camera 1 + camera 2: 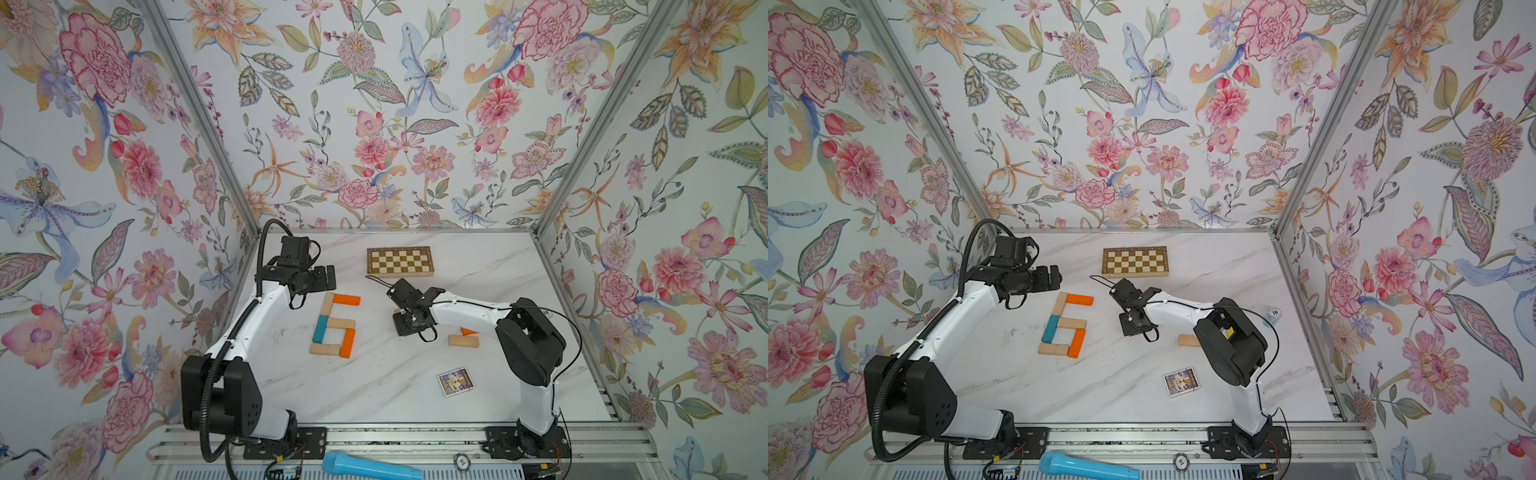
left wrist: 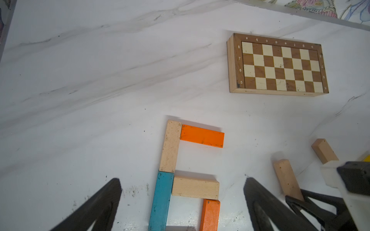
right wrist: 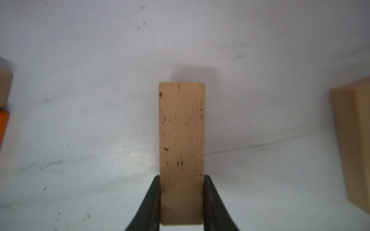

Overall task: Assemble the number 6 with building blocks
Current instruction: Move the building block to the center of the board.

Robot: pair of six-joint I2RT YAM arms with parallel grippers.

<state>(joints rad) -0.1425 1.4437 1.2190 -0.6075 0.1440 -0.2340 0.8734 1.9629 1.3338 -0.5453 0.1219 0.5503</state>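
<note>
Right end effector [image 3: 182, 178] clamps pale block [image 3: 181, 130]; spare block [image 3: 352, 140] beside, cut off. Left end effector [image 2: 182, 179] gaping, empty; chessboard [image 2: 278, 64] beyond.

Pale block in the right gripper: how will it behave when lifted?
Likely rigid: the pale wood block shows straight edges. Probably light, being a small bar. The right gripper pinches near one end, so it may pivot or slip.

Left gripper [image 2: 182, 179] jaws spread wide; right gripper [image 3: 182, 176] clamped on block [image 3: 182, 130].
</note>
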